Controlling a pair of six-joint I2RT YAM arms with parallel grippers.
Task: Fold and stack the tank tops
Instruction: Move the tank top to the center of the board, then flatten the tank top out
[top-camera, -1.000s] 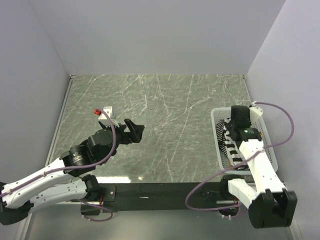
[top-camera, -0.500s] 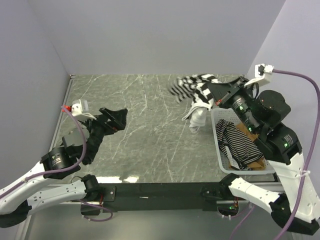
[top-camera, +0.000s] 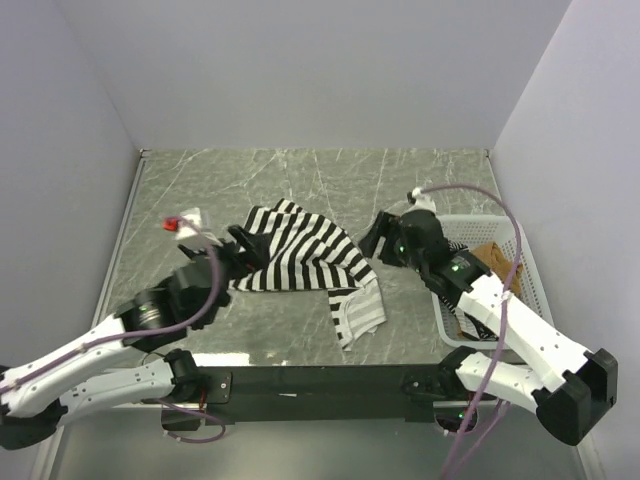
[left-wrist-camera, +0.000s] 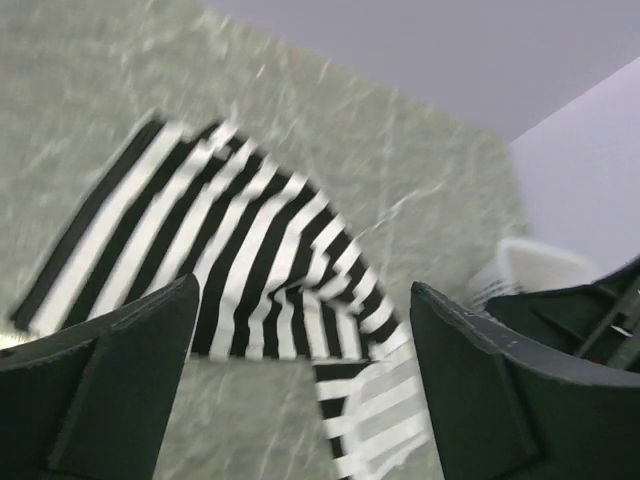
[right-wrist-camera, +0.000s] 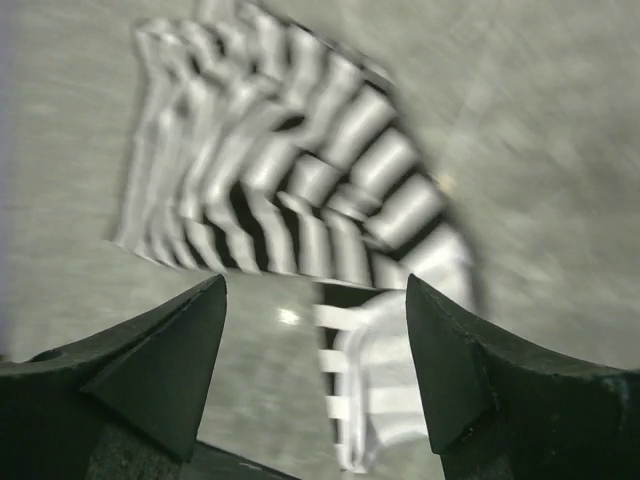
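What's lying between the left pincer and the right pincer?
The wide-striped tank top lies between the left pincer and the right pincer; the top view shows it.

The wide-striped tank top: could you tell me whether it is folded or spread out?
Spread out, not folded: the tank top lies loose and rumpled on the table, its near end turned over, paler side up.

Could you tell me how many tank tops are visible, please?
3: the wide-striped tank top spread on the table, a tan-brown top and a narrow-striped one in the basket; the right arm may hide more.
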